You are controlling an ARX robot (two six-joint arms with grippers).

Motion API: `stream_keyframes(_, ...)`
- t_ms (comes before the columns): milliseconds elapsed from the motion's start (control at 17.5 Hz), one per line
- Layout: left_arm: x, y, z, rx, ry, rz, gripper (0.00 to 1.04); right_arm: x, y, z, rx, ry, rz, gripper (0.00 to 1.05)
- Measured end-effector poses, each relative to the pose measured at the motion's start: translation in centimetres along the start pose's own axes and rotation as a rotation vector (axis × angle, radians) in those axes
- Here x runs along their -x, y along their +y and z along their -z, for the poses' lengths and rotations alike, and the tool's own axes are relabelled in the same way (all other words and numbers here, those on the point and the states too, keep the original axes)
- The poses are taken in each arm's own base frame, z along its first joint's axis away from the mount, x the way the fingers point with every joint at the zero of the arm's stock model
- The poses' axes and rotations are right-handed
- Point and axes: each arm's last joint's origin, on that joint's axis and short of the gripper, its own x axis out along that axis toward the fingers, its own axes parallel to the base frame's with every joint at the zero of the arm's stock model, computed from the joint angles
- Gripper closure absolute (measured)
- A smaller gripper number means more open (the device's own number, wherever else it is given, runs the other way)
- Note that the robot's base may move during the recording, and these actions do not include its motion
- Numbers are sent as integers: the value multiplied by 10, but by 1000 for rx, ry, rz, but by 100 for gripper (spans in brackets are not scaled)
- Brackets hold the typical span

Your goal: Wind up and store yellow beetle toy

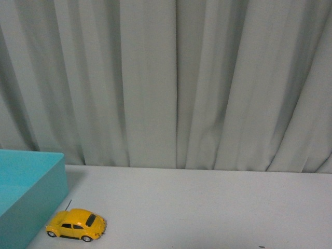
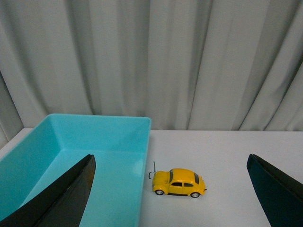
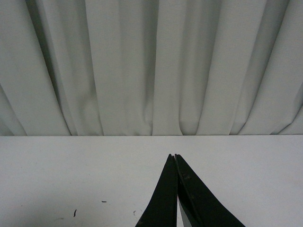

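**Fig.** Start of the pick; nothing is held yet. A small bright-yellow toy car w/ rounded Beetle body stands on its four wheels near the front-left corner of the plain white counter. It sits just beside the wall of the open turquoise plastic bin along the left edge. I cannot tell whether its thin black wire aerial touches that wall. A pale grey pleated curtain closes the back edge.

- **L gripper**: black fingers spread wide, empty, hanging above and short of car and bin.
- **R gripper**: tips pressed together, empty, facing the back edge; a few dark specks lie on the counter near it.

**Risks, as judged:**
- (a) The car rolls freely, so a one-sided nudge from a finger prob. sends it toward the front edge.
- (b) The bin wall is so close that the near finger may strike the rim.
- (c) The aerial could snag or bend.
- (d) The rounded glossy body may squirt out of a pinch.
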Motion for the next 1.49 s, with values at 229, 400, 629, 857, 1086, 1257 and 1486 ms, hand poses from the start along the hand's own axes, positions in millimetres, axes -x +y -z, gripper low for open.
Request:
stream_keyframes(229,0,0,0,0,0,0,7,11,0,1,0,-8,-1,103)
stream_keyframes(400,0,0,0,0,-1,0,7,11,0,4,0,19,0,103)
stream_keyframes(629,0,0,0,0,0,0,7,11,0,3,0,7,0,76)
stream_keyframes(857,0,0,0,0,0,0,7,11,0,3,0,7,0,27)
stream_keyframes(1086,0,0,1,8,16,-8,7,11,0,3,0,7,0,7)
stream_keyframes(1257,-21,5,-32,230,247,-397,7,11,0,3,-1,8,1,7)
stream_keyframes(1486,-88,16,-60,131,198,-332,7,11,0,3,-1,8,1,7)
